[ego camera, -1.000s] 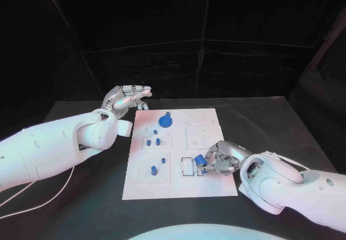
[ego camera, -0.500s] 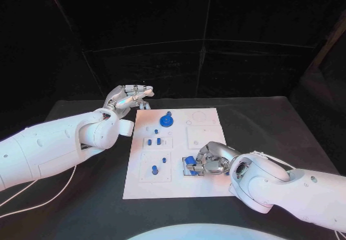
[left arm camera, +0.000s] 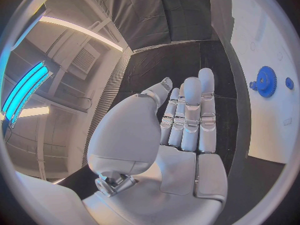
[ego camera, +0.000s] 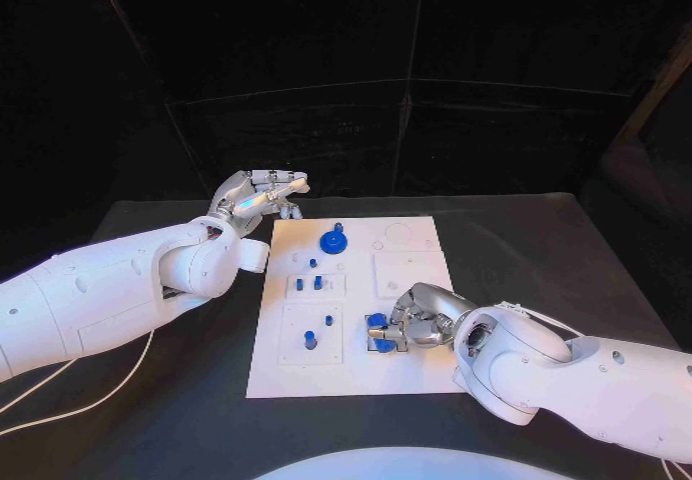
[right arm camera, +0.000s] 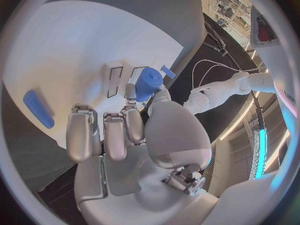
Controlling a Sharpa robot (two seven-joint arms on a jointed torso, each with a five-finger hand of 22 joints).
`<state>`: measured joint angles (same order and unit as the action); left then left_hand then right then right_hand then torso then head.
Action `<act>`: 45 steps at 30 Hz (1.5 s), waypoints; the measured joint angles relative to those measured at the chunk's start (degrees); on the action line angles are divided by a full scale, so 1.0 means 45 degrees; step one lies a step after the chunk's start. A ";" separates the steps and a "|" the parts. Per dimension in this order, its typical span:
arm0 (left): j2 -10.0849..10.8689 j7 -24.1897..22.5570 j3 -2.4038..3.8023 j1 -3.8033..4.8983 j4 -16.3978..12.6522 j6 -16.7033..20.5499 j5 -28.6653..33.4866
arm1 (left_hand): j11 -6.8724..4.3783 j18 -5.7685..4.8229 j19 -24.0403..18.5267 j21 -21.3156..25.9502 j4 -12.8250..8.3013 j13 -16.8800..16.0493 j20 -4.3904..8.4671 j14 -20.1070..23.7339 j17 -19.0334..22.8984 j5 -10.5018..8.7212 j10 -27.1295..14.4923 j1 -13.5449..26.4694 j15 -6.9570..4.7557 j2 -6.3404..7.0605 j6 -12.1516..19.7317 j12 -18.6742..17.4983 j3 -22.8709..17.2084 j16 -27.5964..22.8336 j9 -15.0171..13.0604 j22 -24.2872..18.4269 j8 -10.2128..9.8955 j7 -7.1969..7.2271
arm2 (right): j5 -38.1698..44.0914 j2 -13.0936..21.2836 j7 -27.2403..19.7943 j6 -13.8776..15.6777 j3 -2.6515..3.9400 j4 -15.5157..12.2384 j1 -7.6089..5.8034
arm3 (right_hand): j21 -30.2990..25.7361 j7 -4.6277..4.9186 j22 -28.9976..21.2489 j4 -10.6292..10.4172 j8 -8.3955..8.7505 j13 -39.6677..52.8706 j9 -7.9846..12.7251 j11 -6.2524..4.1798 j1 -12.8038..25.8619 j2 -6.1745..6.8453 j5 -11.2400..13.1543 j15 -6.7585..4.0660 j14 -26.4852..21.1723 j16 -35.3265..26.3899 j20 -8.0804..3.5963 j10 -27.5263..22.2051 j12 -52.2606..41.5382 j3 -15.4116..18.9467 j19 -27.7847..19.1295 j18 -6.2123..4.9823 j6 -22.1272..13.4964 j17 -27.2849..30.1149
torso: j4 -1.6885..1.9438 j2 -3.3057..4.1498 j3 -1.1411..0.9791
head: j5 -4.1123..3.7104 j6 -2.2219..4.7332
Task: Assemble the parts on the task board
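Black curtains close off the room behind a black tabletop [ego camera: 548,250], and on it lies the flat white rectangular task board [ego camera: 418,375] you are working over.

Your right hand [ego camera: 415,318] sits low over the board's near half. Its fingers [right arm camera: 133,122] are drawn together around a chunky blue cylindrical part [right arm camera: 147,83], pinched between thumb and fingertips; in the right wrist view that part hangs just beyond the fingertips, right beside two narrow rectangular slots [right arm camera: 115,80] in the board. Whether it already touches the board you cannot tell. The other end of that part shows just under those fingers in the head view.

Your left hand [ego camera: 257,196] is held off the board's far corner, its fingers [left arm camera: 190,110] straight, side by side, holding nothing.

As for progress, several parts look seated: a round blue toothed gear [ego camera: 333,241], well beyond the right hand's fingertips, a pair of short blue pegs [ego camera: 307,283] in the recessed square nearer them, and two more blue pegs [ego camera: 310,341] beside the right hand's fingers. The outlined square [ego camera: 401,271] and the ring outline [ego camera: 400,234] at the far corner look unfilled. A long blue bar [right arm camera: 37,108] lies flat off to the side of the fingers in the right wrist view.

You seem roughly midway: the held cylinder needs placing, and at least two positions look open.
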<state>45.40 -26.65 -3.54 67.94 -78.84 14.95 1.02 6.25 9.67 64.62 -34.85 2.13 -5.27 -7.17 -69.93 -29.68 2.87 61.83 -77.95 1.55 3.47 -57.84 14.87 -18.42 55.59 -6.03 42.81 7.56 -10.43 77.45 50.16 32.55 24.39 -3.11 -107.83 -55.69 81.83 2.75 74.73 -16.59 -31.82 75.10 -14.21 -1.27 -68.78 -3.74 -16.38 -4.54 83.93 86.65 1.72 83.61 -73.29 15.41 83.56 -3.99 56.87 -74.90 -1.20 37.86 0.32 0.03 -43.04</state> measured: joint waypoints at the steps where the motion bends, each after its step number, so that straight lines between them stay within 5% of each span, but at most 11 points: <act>1: 0.0000 0.0000 0.0000 0.0000 0.0000 -0.0002 0.0000 | 0.0000 0.0000 0.0000 0.0000 0.0000 0.0000 0.0000 0.0000 0.0000 0.0000 0.0000 0.0000 0.0000 0.0000 0.0000 0.0000 0.0000 0.0000 0.0000 0.0000 0.0000 0.0000 | 0.0024 -0.0006 0.0023 0.0021 0.0000 0.0018 0.0000 | 0.0000 -0.0033 -0.0004 -0.0004 -0.0039 -0.0010 -0.0058 -0.0021 0.0076 -0.0010 0.0295 -0.0002 -0.0002 0.0000 0.0000 -0.0020 0.0045 0.0076 0.0000 0.0001 0.0040 0.0000 | 0.0000 -0.0001 0.0000 | 0.0000 0.0000; 5: 0.0000 0.0003 0.0000 0.0000 0.0000 -0.0006 0.0000 | 0.0000 0.0000 0.0000 0.0000 0.0000 0.0000 0.0000 0.0000 0.0000 0.0000 0.0000 0.0000 0.0000 0.0000 0.0000 0.0000 0.0000 0.0000 0.0000 0.0000 0.0000 0.0000 | 0.0142 -0.0045 0.0116 0.0107 0.0001 0.0080 0.0000 | 0.0000 0.0040 -0.0069 -0.0028 -0.0141 -0.0205 -0.0148 -0.0019 0.0452 0.0161 0.1633 -0.0003 -0.0003 -0.0068 0.0000 -0.0022 0.0281 0.0419 0.0000 0.0001 -0.0136 -0.0009 | 0.0000 -0.0007 0.0000 | -0.0004 0.0009; 11: 0.0005 0.0002 0.0000 0.0001 -0.0002 -0.0007 0.0000 | 0.0000 0.0000 0.0000 0.0051 0.0000 -0.0011 0.0000 0.0000 -0.0001 0.0000 0.0000 0.0000 0.0000 0.0000 0.0000 0.0000 0.0000 0.0000 0.0000 0.0001 0.0000 0.0000 | 0.0380 -0.0052 0.0217 0.0149 0.0003 0.0136 -0.0003 | -0.0068 0.0107 -0.0216 -0.0041 -0.0090 -0.0322 -0.0196 0.0033 0.0955 0.0397 0.2409 -0.0020 -0.0019 -0.0212 0.0001 -0.0161 0.0603 0.0456 0.0000 0.0000 -0.0291 -0.0009 | 0.0002 -0.0009 0.0001 | -0.0012 0.0010; 23: 0.0015 -0.0002 -0.0001 0.0002 -0.0011 -0.0007 0.0000 | 0.0000 0.0000 0.0000 0.0050 0.0000 -0.0010 0.0000 0.0000 -0.0002 0.0000 0.0000 0.0000 0.0000 0.0000 0.0000 0.0000 0.0000 0.0000 0.0000 0.0002 0.0000 0.0000 | 0.0745 -0.0070 0.0277 0.0118 0.0003 0.0106 -0.0003 | -0.0142 0.0092 -0.0246 0.0017 -0.0090 -0.0381 -0.0269 0.0078 0.1035 0.0503 0.2313 -0.0019 -0.0020 -0.0266 0.0001 -0.0206 0.0725 0.0356 0.0000 0.0001 -0.0344 -0.0007 | 0.0004 -0.0004 0.0000 | -0.0028 0.0009; 32: 0.0049 -0.0002 -0.0002 0.0002 -0.0022 -0.0007 0.0000 | 0.0000 0.0000 0.0000 0.0050 0.0000 -0.0009 0.0000 0.0000 -0.0002 0.0000 0.0000 0.0000 0.0000 0.0000 0.0000 0.0000 0.0000 0.0000 0.0000 -0.0009 0.0000 0.0000 | 0.0834 0.0109 -0.0043 0.0023 0.0003 -0.0050 -0.0003 | -0.0052 0.0022 0.0043 0.0357 -0.0328 -0.0063 -0.0535 0.0007 -0.0416 0.0859 0.2153 -0.0019 -0.0019 -0.0230 0.0001 -0.0134 0.0571 -0.0060 -0.0001 0.0000 -0.0273 -0.0006 | 0.0004 -0.0004 0.0000 | -0.0004 -0.0020; 45: 0.0057 -0.0001 -0.0002 0.0002 -0.0031 -0.0007 0.0000 | 0.0000 0.0000 0.0000 0.0050 0.0000 -0.0007 0.0000 0.0000 -0.0002 0.0000 0.0000 0.0000 0.0000 0.0000 0.0000 0.0000 0.0000 0.0000 0.0000 -0.0008 0.0000 0.0000 | 0.0907 -0.0019 -0.0324 -0.0023 0.0003 0.0131 -0.0003 | 0.0006 -0.0024 0.0048 0.0499 -0.0508 0.0014 -0.0682 -0.0038 -0.0922 0.0605 0.2060 -0.0063 0.0029 -0.0159 -0.0044 -0.0088 0.0499 -0.0200 0.0045 0.0000 -0.0227 -0.0004 | 0.0022 -0.0002 -0.0004 | -0.0007 -0.0042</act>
<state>45.65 -26.65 -3.55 67.95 -78.98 14.92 1.02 6.25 9.67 64.62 -34.62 2.13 -5.31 -7.17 -69.93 -29.69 2.87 61.83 -77.95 1.55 3.47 -57.84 14.87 -18.42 55.59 -6.03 42.77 7.56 -10.43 81.53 50.08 31.09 24.29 -3.09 -107.24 -55.70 81.86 2.64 74.94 -14.35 -34.11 75.17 -17.28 -1.44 -72.93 -1.01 -7.11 -4.82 84.06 85.93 1.52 83.21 -71.05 14.51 83.77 -3.99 55.85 -74.92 -1.10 37.85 0.31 -0.01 -43.23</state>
